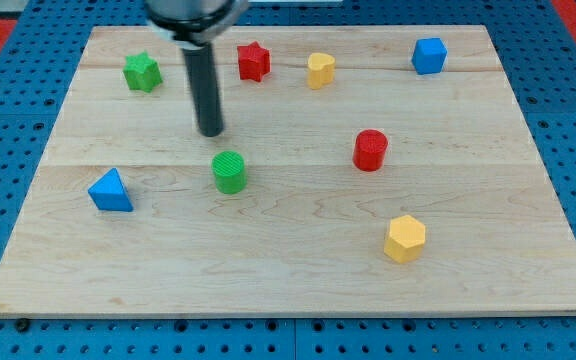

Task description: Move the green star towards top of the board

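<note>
Green star (142,72) sits near board's top left corner. Rod's tip (211,131) rests on bare wood, to view's right of green star and lower, apart from it. Tip holds nothing, touches no block. Green cylinder (229,172) just below tip. Red star (253,61) and yellow block (320,70) near top, right of rod. Blue cube (429,55) at top right. Red cylinder (370,150) mid right. Yellow hexagon block (405,238) lower right. Blue triangle block (111,191) at left. Wooden board (298,280) lies on blue pegboard (8,130).
</note>
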Action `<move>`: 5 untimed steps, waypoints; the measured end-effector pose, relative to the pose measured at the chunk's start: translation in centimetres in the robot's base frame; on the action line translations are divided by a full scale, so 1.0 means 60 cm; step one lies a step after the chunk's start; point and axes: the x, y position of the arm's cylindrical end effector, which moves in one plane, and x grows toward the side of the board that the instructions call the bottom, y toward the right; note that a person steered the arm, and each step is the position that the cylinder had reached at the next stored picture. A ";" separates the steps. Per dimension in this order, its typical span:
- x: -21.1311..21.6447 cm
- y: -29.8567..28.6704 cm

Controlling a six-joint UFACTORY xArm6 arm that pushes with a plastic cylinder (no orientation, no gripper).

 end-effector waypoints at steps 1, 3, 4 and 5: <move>-0.008 -0.098; -0.116 -0.152; -0.124 -0.149; -0.122 -0.148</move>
